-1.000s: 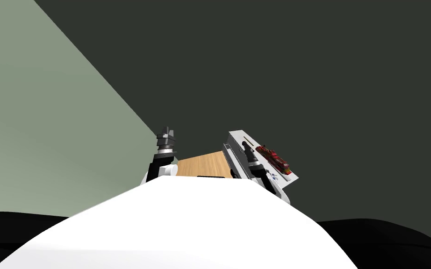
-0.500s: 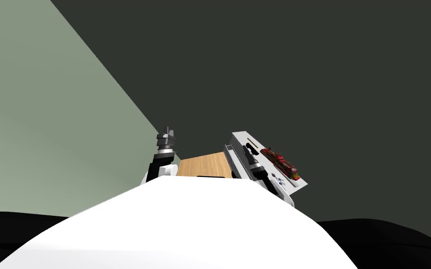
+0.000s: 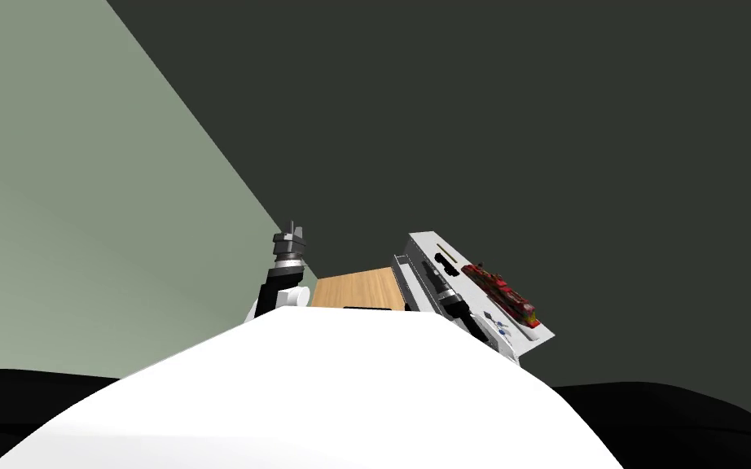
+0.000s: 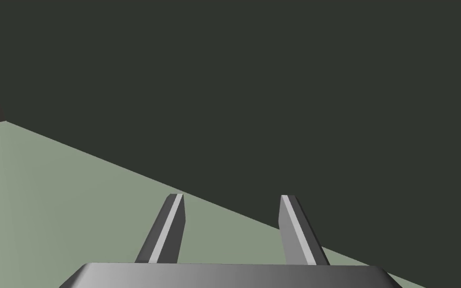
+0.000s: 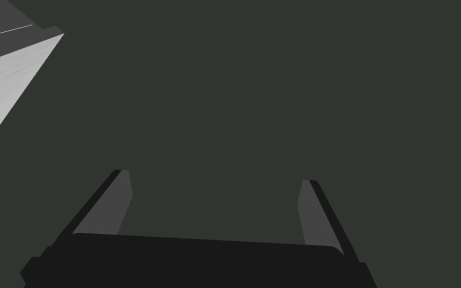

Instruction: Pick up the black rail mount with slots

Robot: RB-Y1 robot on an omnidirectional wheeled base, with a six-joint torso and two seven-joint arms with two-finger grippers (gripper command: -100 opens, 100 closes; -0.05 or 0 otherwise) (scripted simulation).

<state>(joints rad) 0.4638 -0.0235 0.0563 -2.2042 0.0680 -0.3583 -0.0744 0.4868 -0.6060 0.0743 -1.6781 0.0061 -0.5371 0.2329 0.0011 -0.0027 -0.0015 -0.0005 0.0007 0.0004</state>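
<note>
Right of centre in the head view, a small black piece, seemingly the black rail mount [image 3: 445, 259], lies on a white tabletop [image 3: 420, 244]. It sits between a thin brown stick [image 3: 447, 247] and a red object [image 3: 502, 295]. The right gripper [image 3: 429, 269] hangs just beside it to the lower left, fingers spread wide and holding nothing. A wooden panel [image 3: 357, 289] lies left of the tabletop. Further left, the left gripper [image 3: 290, 232] points upward, fingers likewise apart and empty.
</note>
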